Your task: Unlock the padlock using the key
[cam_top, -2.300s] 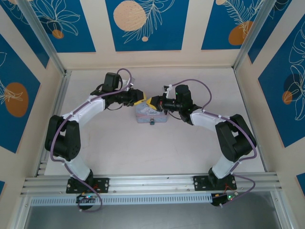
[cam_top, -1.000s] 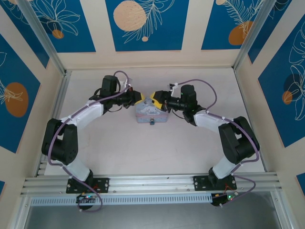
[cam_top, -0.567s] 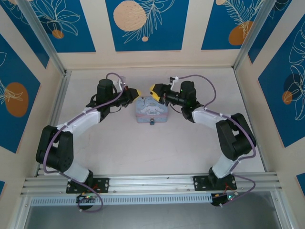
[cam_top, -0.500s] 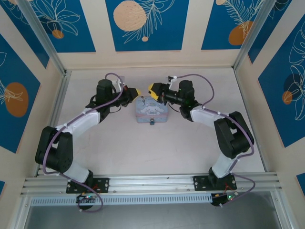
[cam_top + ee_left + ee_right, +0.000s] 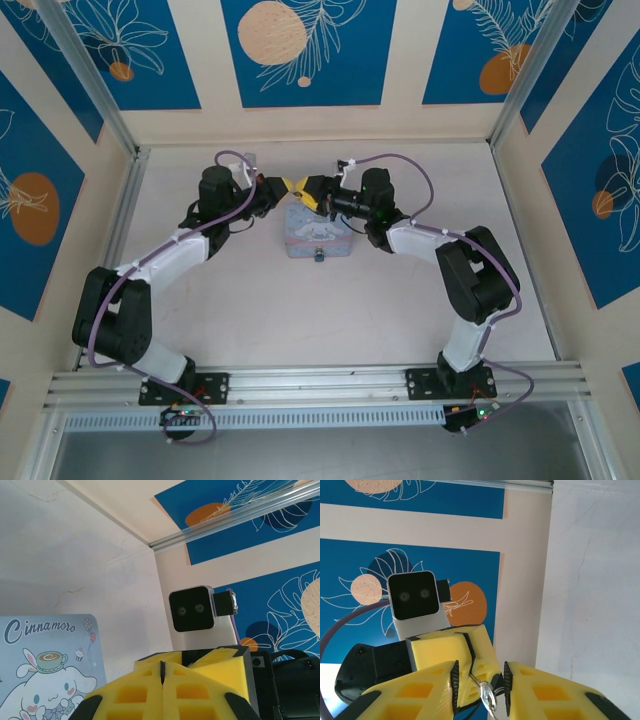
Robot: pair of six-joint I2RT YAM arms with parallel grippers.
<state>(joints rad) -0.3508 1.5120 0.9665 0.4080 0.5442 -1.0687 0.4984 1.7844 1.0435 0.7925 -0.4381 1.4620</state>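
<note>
The padlock (image 5: 318, 256) hangs at the near side of the tin (image 5: 318, 232). Above the tin's far edge, the key (image 5: 483, 690) juts from the left pincer (image 5: 469, 655), clamped shut on it. The key sits between the right pincer's (image 5: 479, 682) narrowly parted fingers.

Matt yellow plastic pincer fingers (image 5: 550, 695), thin shiny metal key ring (image 5: 487, 696), smooth glossy printed tin (image 5: 50, 650), matt white tabletop (image 5: 300, 320)

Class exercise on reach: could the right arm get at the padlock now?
Probably yes: the padlock hangs on the near side of the tin with bare table before it; the right gripper hovers by the far edge.
</note>
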